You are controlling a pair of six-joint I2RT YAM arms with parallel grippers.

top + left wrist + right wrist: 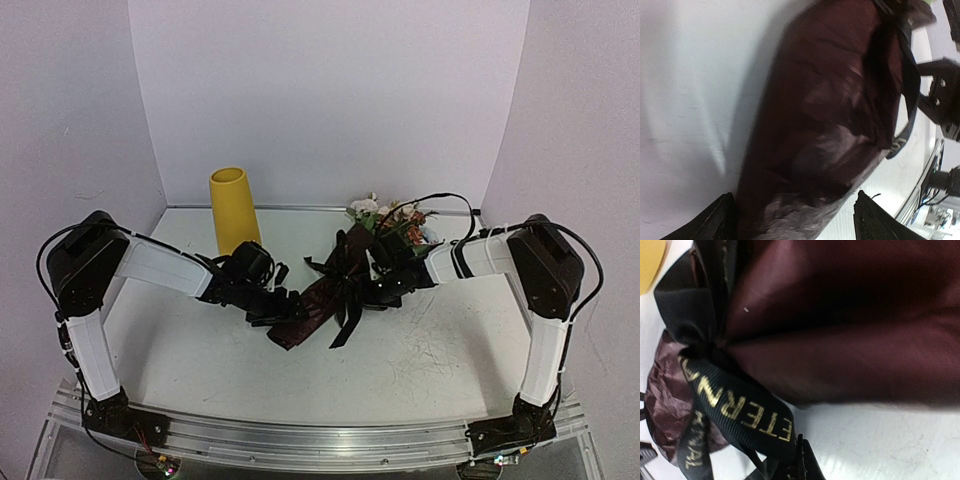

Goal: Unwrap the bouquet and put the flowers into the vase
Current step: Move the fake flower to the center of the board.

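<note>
White walls close in a pale, scuffed table. The bouquet lies across its middle, the dark red paper end toward the left arm and the flowers spilling out toward the back wall. The left gripper stands wide open, its fingers either side of the wrapped end. The right gripper is pinched tight on the black ribbon. The yellow vase stands upright at the back left, apart from the bouquet.
</note>
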